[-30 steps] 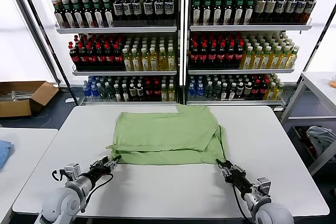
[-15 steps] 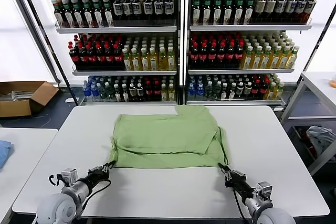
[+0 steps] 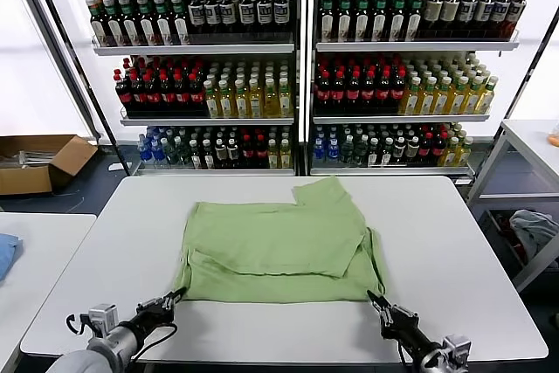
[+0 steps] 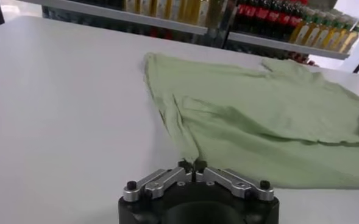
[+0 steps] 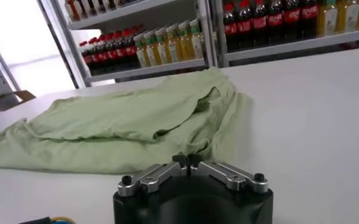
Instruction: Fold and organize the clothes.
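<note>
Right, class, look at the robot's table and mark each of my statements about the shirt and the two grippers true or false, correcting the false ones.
1. The green shirt lies on the white table. True.
2. The left gripper is wide open. False: it is shut on the shirt's near corner.
3. The right gripper is pinched on the shirt's other near corner. True.
4. The shirt hangs in the air. False: it rests on the table.
5. Shelves of bottles stand behind the table. True.

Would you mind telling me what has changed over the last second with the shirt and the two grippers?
Both grippers, left and right, drew back toward the robot, dragging the green polo shirt's near hem with them. The left gripper closed on its corner; the right was already shut on its own. The white table and bottle shelves stayed unchanged.
</note>
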Controlling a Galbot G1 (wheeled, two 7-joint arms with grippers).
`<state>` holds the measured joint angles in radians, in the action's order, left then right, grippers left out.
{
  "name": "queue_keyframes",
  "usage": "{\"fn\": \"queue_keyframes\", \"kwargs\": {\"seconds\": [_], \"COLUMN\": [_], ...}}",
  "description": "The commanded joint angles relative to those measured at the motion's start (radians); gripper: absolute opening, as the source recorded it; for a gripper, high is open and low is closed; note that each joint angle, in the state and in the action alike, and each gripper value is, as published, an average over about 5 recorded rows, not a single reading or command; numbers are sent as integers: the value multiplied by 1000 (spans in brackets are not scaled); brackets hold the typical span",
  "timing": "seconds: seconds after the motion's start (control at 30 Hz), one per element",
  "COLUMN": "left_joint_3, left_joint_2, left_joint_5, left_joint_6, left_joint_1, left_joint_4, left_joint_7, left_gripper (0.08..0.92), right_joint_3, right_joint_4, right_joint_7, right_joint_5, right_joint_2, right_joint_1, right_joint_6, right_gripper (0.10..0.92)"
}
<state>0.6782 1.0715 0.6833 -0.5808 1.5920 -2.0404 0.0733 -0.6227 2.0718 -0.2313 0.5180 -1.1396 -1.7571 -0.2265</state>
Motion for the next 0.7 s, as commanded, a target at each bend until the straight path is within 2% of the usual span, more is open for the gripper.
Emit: {"fn": "queue_keyframes", "kwargs": {"seconds": [0.03, 0.17, 0.37, 0.57, 0.7], "left_joint_3": [106, 139, 162, 205, 252], "left_joint_2": [5, 14, 31, 15, -27], "left_joint_5": [-5, -19, -38, -21, 7], "left_joint_6": [3, 3, 2, 3, 3], "left_joint_1": [177, 247, 255, 230, 189], "left_joint_4": [-114, -150, -177, -190, -187], "left_joint_7": [3, 9, 11, 3, 2], "left_gripper": [88, 88, 112, 271, 375], "right_joint_3": [-61, -66, -100, -186, -157], "right_joint_4": [122, 144, 185, 226, 157], "right_joint_7": [-11, -11, -11, -50, -24], "right_joint_5": [-23, -34, 18, 142, 204], "right_joint_2": [-3, -11, -13, 54, 150], "right_joint_1": [-208, -220, -210, -125, 98], "right_joint_6": [-5, -4, -3, -26, -89], "right_gripper": [144, 249, 405, 578, 700]}}
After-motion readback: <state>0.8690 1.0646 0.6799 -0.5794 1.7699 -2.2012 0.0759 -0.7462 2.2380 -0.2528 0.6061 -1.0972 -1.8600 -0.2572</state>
